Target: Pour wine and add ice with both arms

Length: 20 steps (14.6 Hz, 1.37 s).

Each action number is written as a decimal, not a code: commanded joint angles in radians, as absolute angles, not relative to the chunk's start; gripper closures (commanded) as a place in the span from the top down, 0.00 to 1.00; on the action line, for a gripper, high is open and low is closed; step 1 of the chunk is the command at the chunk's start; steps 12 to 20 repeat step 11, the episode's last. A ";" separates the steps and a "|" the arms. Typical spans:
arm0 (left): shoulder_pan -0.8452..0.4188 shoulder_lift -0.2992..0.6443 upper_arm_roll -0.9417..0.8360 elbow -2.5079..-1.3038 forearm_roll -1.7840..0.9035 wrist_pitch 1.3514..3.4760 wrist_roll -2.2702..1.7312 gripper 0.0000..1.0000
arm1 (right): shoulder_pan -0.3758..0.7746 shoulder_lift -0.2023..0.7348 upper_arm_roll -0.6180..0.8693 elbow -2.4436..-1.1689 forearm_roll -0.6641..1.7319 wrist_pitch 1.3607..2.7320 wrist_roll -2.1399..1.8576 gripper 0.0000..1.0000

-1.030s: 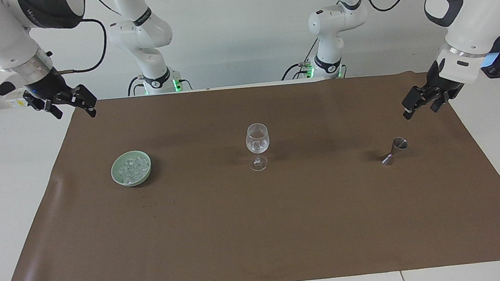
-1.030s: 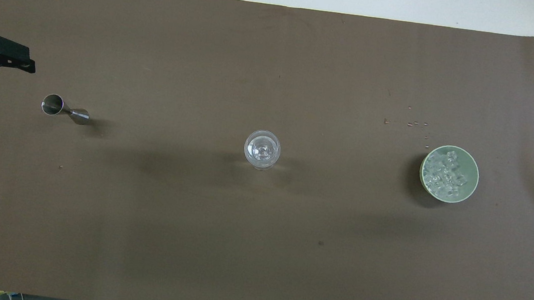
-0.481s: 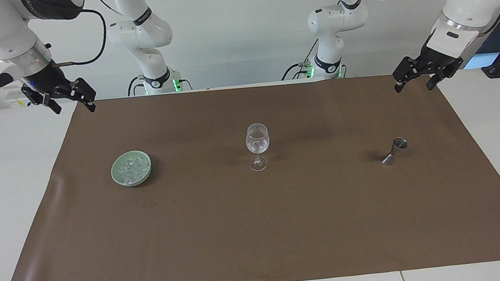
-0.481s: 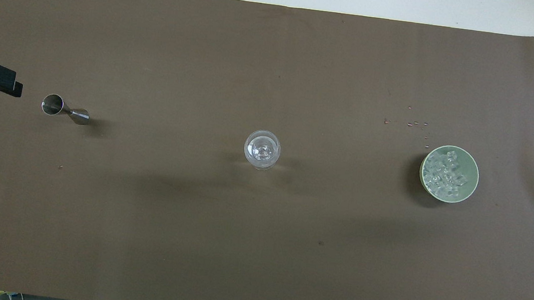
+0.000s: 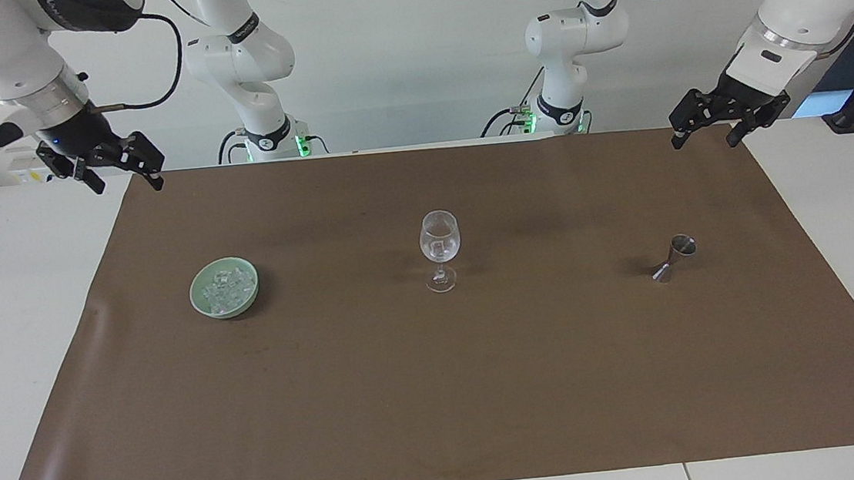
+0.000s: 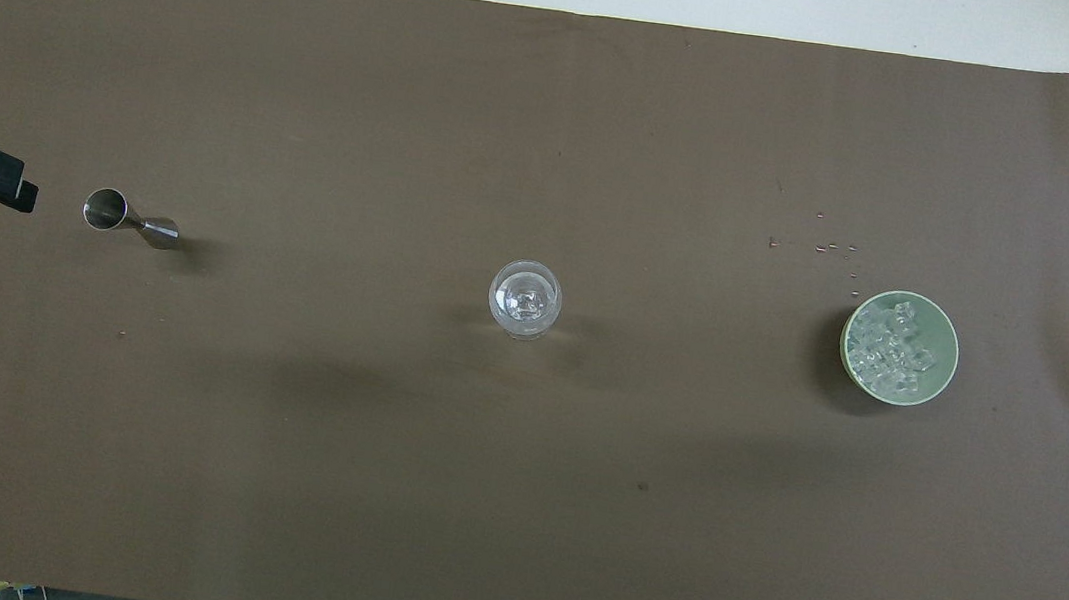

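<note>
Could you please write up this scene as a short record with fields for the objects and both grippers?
cover: brown mat over the white table
glass: stemmed glass upright at the mat's middle, something clear and glassy at its bottom
bowl: green bowl toward the right arm's end, holding the ice
measure: metal measuring cup toward the left arm's end, standing
left gripper: open, empty, raised by the mat's left edge
right gripper: open, empty, raised by the mat's right edge
</note>
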State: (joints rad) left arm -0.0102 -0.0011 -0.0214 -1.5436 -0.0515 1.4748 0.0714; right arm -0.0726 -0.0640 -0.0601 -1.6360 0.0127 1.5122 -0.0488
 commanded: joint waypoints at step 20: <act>-0.035 -0.026 -0.009 -1.565 0.009 1.468 0.022 1.00 | -0.074 -0.063 -0.055 -1.632 0.005 1.505 -0.055 1.00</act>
